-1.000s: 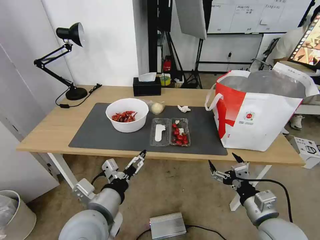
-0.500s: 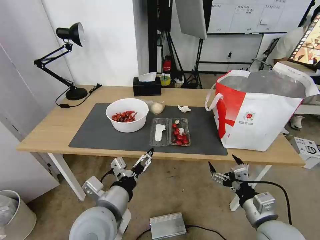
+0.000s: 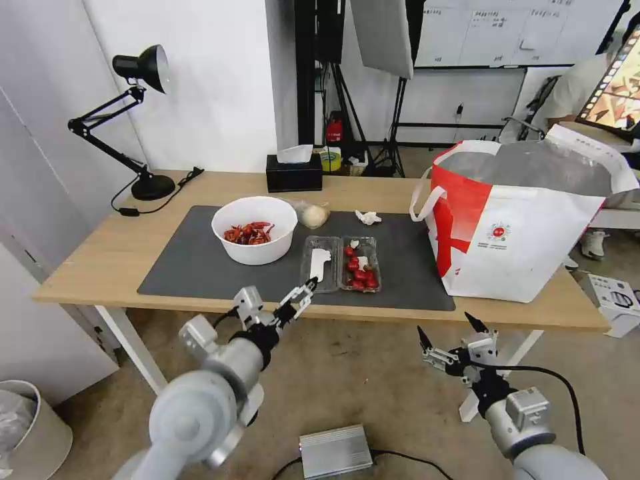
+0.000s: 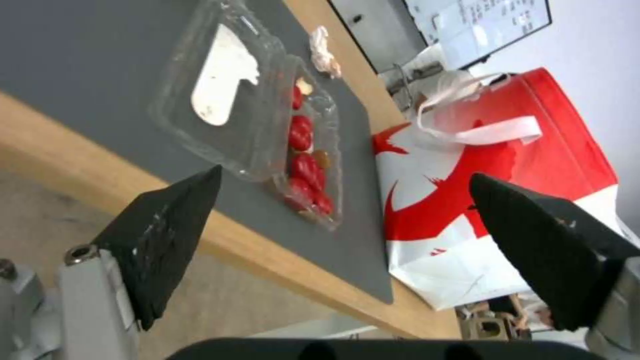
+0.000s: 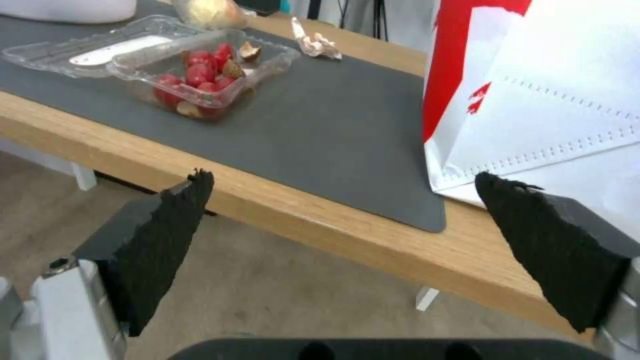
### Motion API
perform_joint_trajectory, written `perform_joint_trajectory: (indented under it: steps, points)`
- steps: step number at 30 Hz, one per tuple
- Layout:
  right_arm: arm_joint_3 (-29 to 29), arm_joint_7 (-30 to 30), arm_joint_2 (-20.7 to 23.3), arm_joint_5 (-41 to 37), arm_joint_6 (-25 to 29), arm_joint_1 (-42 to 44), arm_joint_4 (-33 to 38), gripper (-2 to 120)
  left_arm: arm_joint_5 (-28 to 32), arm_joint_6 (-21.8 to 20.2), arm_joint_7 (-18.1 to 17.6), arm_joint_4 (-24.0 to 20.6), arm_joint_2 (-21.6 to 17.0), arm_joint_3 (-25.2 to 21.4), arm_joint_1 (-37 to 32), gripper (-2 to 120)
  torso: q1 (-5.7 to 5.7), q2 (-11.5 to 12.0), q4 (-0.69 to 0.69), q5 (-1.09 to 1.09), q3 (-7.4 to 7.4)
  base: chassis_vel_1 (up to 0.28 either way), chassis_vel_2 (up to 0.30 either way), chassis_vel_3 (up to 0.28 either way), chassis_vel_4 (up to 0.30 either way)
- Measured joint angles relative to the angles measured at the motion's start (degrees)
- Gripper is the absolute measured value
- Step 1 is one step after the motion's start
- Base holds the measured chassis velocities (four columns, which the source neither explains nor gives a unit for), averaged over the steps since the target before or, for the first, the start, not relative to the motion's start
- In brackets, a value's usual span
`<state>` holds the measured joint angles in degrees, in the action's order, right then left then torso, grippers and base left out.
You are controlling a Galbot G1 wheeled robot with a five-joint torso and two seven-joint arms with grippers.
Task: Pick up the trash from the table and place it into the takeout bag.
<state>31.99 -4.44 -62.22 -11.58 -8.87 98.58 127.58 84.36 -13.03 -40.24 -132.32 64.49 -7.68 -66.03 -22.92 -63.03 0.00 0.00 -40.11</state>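
The left gripper [image 3: 301,297], fingers spread and empty, hangs at the table's [image 3: 107,260] front edge before the clear hinged box [image 3: 340,264]. Reaching seems the step; next calls for straddling its rim. The right gripper [image 3: 448,333] waits spread below, near the takeout bag [image 3: 527,233].

1. One white bowl [image 3: 254,229] of red chilli scraps.
2. One clear hinged box [image 3: 340,263].
3. One crumpled tissue [image 3: 367,217].
4. One bagged bun [image 3: 312,215].
5. One takeout bag [image 3: 520,220].
6. One desk lamp [image 3: 127,120].
7. One black tissue box [image 3: 293,173].
8. One dark mat [image 3: 200,267].
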Motion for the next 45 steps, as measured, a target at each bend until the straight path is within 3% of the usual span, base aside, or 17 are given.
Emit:
perform_joint_trajectory:
  steps: [7, 32, 45]
  points:
    - [0.04, -0.1, -0.09, 0.12, -0.01, -0.28, -0.96, 100, 1.6, 0.38, -4.46, 4.16, 2.52, 4.85, 5.84, 100, 0.0, 0.0, 0.0, 0.0, 0.0, 0.0, 0.0, 0.0, 0.0]
    - [0.56, -0.31, -0.75, 0.21, -0.15, -0.2, -1.46, 100, 4.37, 1.63, -7.94, 15.14, 7.5, 13.77, 16.47, 100, 0.0, 0.0, 0.0, 0.0, 0.0, 0.0, 0.0, 0.0, 0.0]
    - [0.18, -0.35, -1.14, 0.25, -0.15, -1.22, -2.78, 100, 1.59, 2.22, -10.44, 20.7, 9.53, 15.85, 19.48, 100, 0.0, 0.01, 0.0, 0.0, 0.0, 0.0, 0.0, 0.0, 0.0]
